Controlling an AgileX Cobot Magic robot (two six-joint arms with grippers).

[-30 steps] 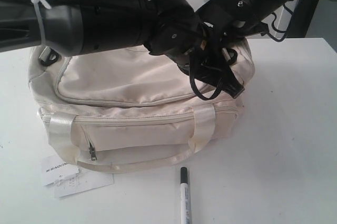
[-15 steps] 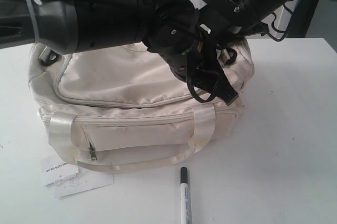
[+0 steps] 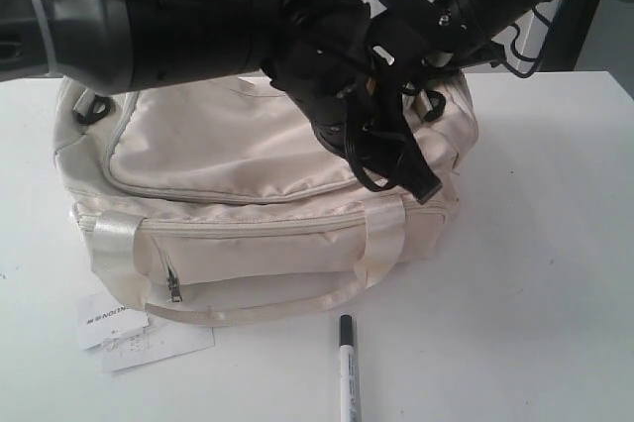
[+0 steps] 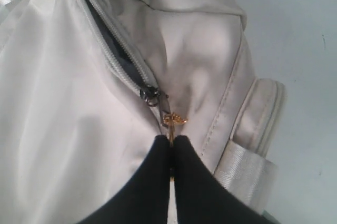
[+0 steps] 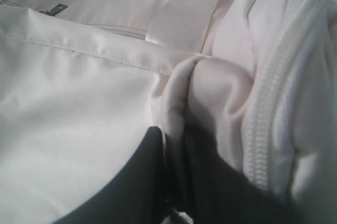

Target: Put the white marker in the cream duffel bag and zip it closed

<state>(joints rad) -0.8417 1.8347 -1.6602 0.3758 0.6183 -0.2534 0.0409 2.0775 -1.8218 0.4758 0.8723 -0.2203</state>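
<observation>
The cream duffel bag (image 3: 248,194) lies on the white table. Both arms crowd over its right end. My left gripper (image 4: 172,139) is shut on the gold zipper pull (image 4: 174,120), just past the slider (image 4: 150,95); beyond the slider the zip (image 4: 113,50) gapes a little and shows dark lining. My right gripper (image 5: 175,132) is shut on a pinched fold of the bag's fabric (image 5: 181,84) beside a zip track (image 5: 263,124). The white marker (image 3: 348,370), black cap away from the camera, lies on the table in front of the bag, apart from both grippers.
A white paper tag (image 3: 134,335) with black print lies by the bag's front left corner. The satin handle (image 3: 277,303) droops over the bag's front side onto the table (image 3: 545,273). A dark object (image 3: 570,31) stands at the back right.
The left gripper has shifted slightly down and left over the bag's right end, drawing the zipper pull along. The right arm, bag, marker and tag have stayed put.
</observation>
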